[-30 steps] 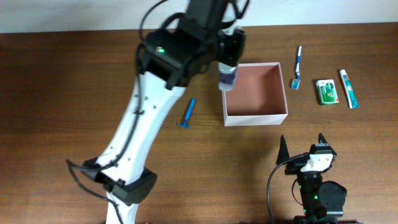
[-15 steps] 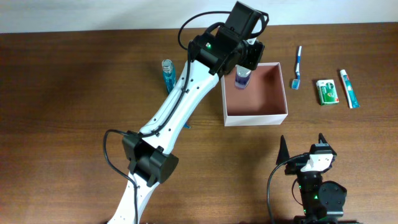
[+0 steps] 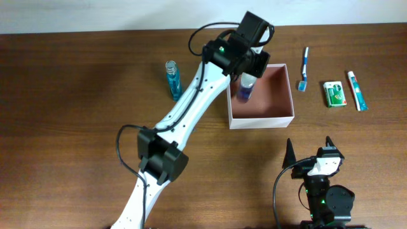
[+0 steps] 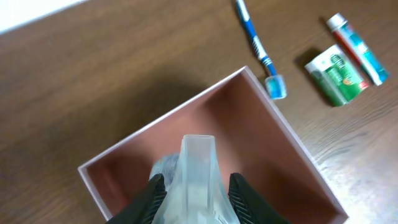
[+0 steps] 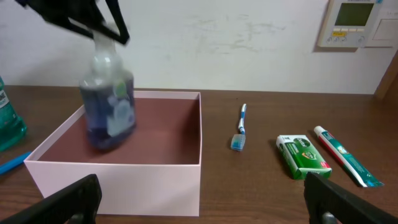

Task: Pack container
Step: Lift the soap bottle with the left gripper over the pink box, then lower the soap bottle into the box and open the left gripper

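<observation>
The container point(image 3: 283, 119) is a square shallow box with white walls and a reddish-brown inside; it also shows in the left wrist view point(image 4: 292, 137) and the right wrist view point(image 5: 155, 174). My left gripper point(image 3: 249, 69) is shut on a clear bottle of dark blue liquid point(image 3: 246, 88) and holds it tilted inside the container's left part; the bottle also shows in the right wrist view point(image 5: 109, 106) and, between the fingers, in the left wrist view point(image 4: 198, 180). My right gripper point(image 3: 311, 156) is open and empty in front of the container.
A teal bottle point(image 3: 172, 79) stands left of the container. A blue razor is mostly hidden under my left arm. Right of the container lie a blue toothbrush point(image 3: 304, 67), a small green packet point(image 3: 334, 93) and a toothpaste tube point(image 3: 357, 90).
My left gripper has carried the dark blue bottle from the container's left wall further right and lowered it inside the container. The right arm has not moved.
</observation>
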`<state>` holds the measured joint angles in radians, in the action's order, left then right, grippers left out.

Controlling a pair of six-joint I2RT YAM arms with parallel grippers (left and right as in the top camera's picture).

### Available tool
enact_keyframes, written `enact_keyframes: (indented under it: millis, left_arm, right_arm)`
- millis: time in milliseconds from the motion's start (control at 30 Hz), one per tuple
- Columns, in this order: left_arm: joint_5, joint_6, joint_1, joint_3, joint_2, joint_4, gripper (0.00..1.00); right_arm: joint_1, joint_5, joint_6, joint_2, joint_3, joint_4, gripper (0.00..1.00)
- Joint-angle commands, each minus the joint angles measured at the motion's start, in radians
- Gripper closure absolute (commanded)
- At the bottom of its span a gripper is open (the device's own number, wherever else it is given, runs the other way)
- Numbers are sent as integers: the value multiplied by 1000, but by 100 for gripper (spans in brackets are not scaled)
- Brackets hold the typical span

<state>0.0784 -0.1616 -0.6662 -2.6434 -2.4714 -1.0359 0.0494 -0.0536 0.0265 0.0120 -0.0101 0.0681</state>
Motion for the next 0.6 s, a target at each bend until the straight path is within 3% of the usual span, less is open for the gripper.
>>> enact_keyframes:
  millis: [0,567]
  left_arm:
    - [4,-6,3,-20,0,15,66]
    - [4,-6,59,-20,-32,10,65]
  right_arm:
    - [-10,1,-4,-8,5,5,1]
    - [-10,1,-4,-8,5,5,1]
